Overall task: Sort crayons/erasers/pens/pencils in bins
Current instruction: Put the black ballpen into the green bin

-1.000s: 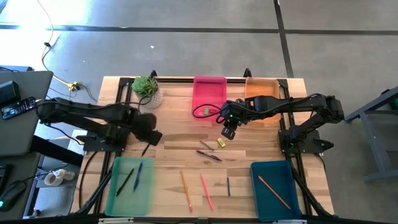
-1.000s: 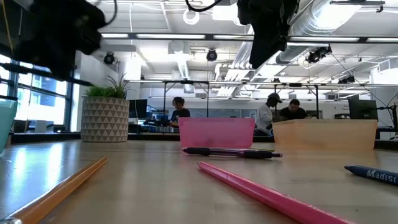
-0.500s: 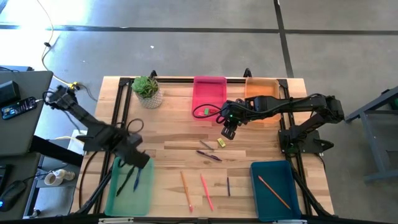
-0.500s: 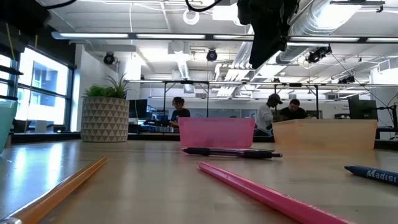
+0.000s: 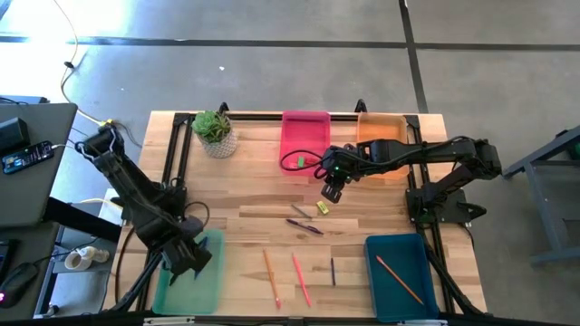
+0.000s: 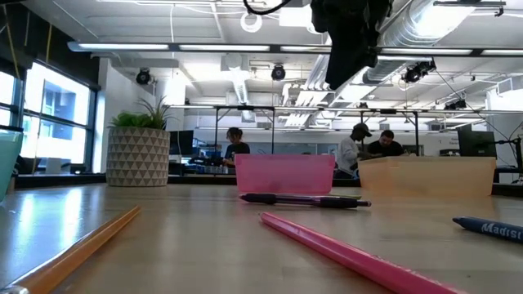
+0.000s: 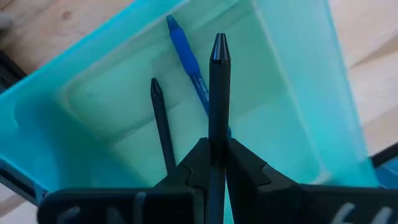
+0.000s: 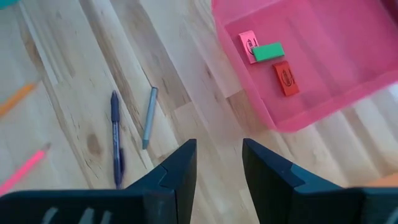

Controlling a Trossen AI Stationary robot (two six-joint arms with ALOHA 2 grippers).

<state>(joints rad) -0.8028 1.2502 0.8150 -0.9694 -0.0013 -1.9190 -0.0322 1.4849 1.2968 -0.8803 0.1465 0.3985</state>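
Left wrist view: left gripper [image 7: 217,146] clamped on black pen [image 7: 219,93] over light green bin [image 7: 292,74]; right gripper [image 8: 219,163] parted, empty.

plant pot [image 5: 216,134] blocks back-left corner; bare wood [image 5: 263,195] mid-table is open.

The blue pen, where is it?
In the left wrist view, the blue pen lies inside the light green bin, beside a black pen.

A potted plant [image 5: 214,129] stands at the wooden table's [image 5: 254,195] far left corner.
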